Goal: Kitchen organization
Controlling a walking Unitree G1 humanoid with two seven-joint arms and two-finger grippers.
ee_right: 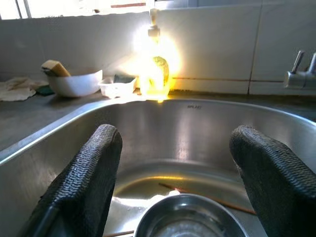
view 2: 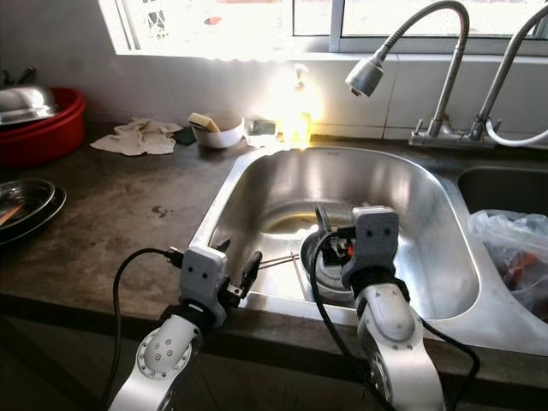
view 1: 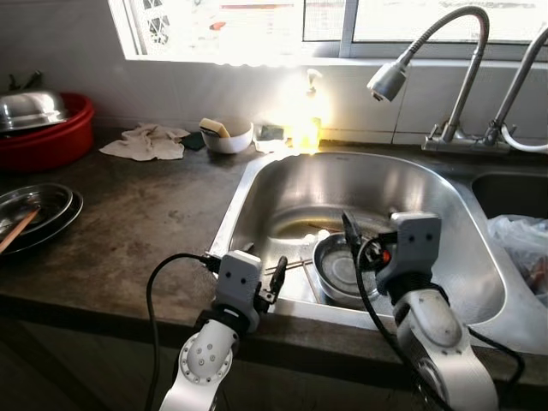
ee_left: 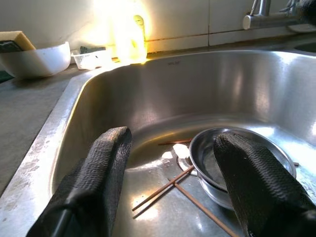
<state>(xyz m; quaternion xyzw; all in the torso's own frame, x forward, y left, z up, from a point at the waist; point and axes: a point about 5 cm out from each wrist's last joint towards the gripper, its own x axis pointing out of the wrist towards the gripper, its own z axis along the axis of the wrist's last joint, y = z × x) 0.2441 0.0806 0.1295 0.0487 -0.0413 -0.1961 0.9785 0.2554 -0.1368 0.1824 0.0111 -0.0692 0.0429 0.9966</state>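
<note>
From my head camera, the stainless sink (view 1: 257,184) is the anchor. In its basin sits a steel bowl (view 1: 336,271), toward the near wall, with thin wooden chopsticks (view 1: 291,265) lying on the basin floor just beside it. My left gripper (view 1: 265,278) hangs over the sink's near rim, fingers apart and holding nothing. My right gripper (view 1: 349,235) is over the sink, above the steel bowl, fingers also spread and empty. Behind the sink, on the dark worktop (view 1: 145,223), stand a white bowl (view 1: 228,137) with a sponge (view 1: 214,127) in it, a small clear tub (view 1: 272,135) and a yellow soap bottle (view 1: 306,120) in strong glare. A crumpled cloth (view 1: 147,142) lies farther from the sink, beyond it a red basin (view 1: 47,137) with a steel lid (view 1: 30,107) on top. Steel plates (view 1: 34,210) rest on the worktop well to the side of the sink. A gooseneck tap (view 1: 428,60) arches over the sink, and a plastic bag (view 1: 522,244) lies past its right rim.

Left wrist camera: my two black fingers (ee_left: 98,177) stand wide apart, framing the sink floor, the chopsticks (ee_left: 163,187) and the steel bowl (ee_left: 232,158).

Right wrist camera: my fingers (ee_right: 86,177) are open, the steel bowl's (ee_right: 190,217) rim below them; the white bowl (ee_right: 74,81) and soap bottle (ee_right: 155,71) stand behind the sink.
</note>
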